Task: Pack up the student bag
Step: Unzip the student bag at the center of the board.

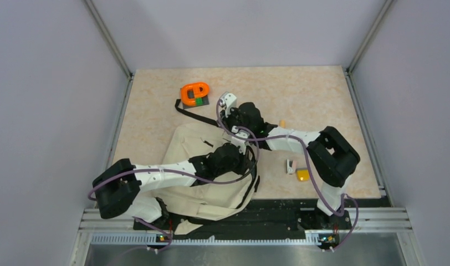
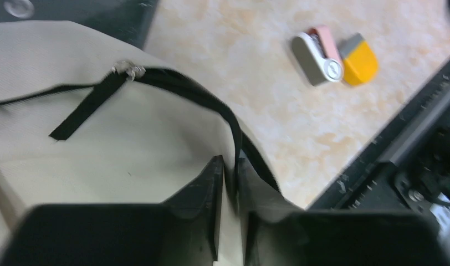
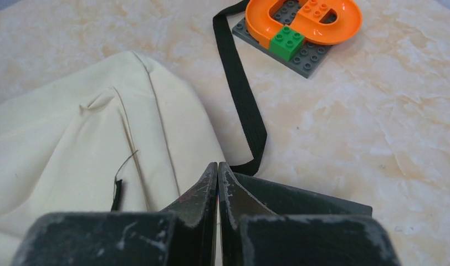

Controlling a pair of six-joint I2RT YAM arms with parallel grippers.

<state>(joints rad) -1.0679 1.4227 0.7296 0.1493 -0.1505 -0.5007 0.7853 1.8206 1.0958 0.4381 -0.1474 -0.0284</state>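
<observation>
Beige cloth: one student bag [image 1: 189, 145] lies on the counter [image 1: 322, 94] between two arms. The left end effector [image 2: 227, 166] is pinched narrow on its black zipper edge. The right end effector [image 3: 218, 169] has its fingers pressed together at the bag's far side; whether they catch cloth, I cannot tell. Beside the bag lie one orange toy [image 3: 306, 19], one pink-and-white clip [image 2: 318, 54] and one yellow block [image 2: 358, 60].

student bag [image 1: 190, 143] interior unseen, small peach object [image 1: 282, 123] mostly hidden behind right arm [image 1: 289, 141]
</observation>
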